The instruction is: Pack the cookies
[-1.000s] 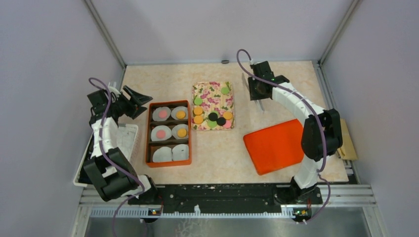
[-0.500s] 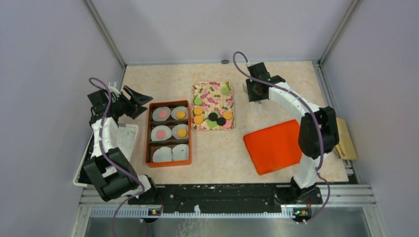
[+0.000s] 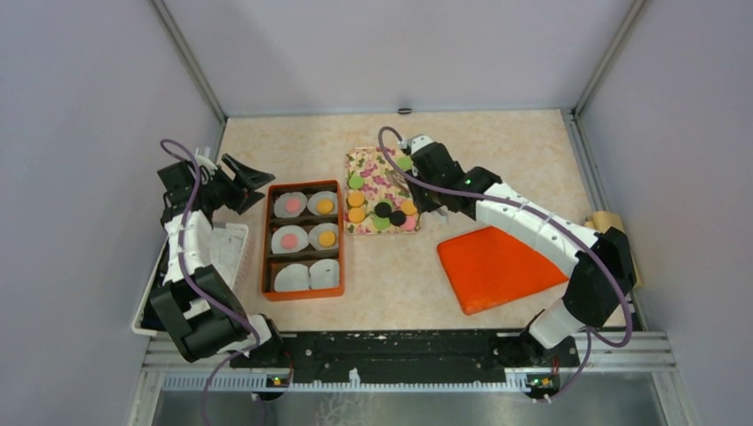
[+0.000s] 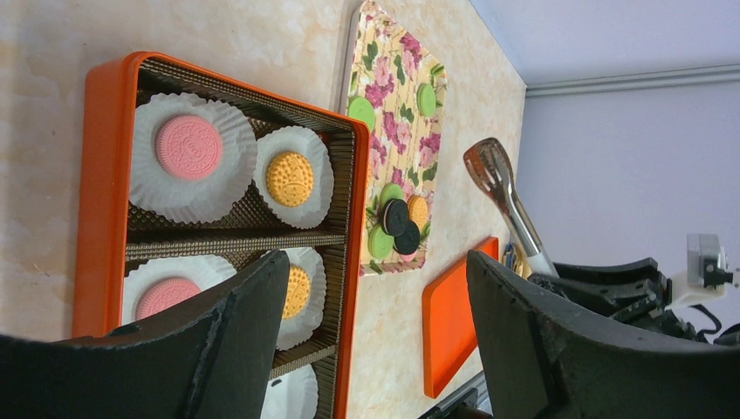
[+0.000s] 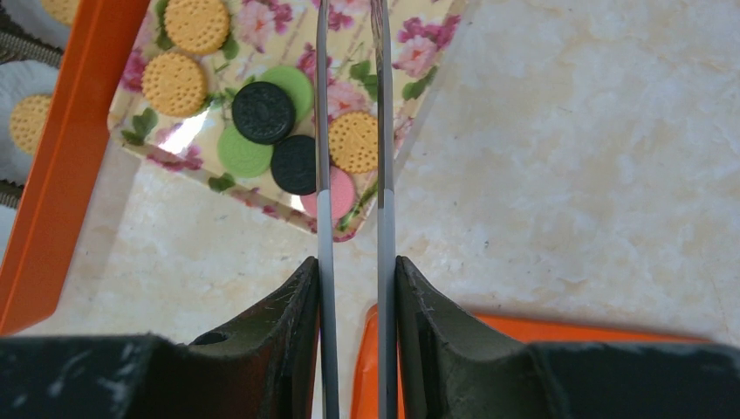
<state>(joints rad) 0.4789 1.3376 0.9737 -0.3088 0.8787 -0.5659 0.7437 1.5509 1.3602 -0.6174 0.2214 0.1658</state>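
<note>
Steel item, one pair: metal tongs [image 5: 381, 131], held by the handles in my right hand [image 5: 353, 284], which is closed on them. The blades stand slightly apart and parallel.

Long axis: the tongs run straight ahead of the hand, from the near-right corner of the floral tray [image 5: 419, 52] across it toward its far edge. The tips run off the top of the wrist view, so I cannot tell how high they ride above the tray.

Cookies [image 3: 383, 211], loose stock: clustered along the tray's near edge are two black, two green, three orange and one pink, with two more greens farther back. From my right hand they lie directly ahead and to the left.
- One orange cookie [image 5: 353, 141] sits in line between the two blades.
- The pink cookie [image 5: 336, 194] lies just nearer me, partly under the left blade.
- The black pair lie just left of that blade.

Cookies, packed: two pink and two orange, each in one of the white paper liners [image 4: 144, 140] in the orange box [image 3: 265, 240], left of the tray on the counter [image 3: 391, 284]. Two liners in the box's near row are bare.

Left hand [image 3: 241, 173]: jaws spread wide, empty, by the box's far-left corner, well apart from the tray.

Judgement: my right hand is the nearer. The pickup turns on coming down along this axis with the orange cookie kept between the blades.
</note>
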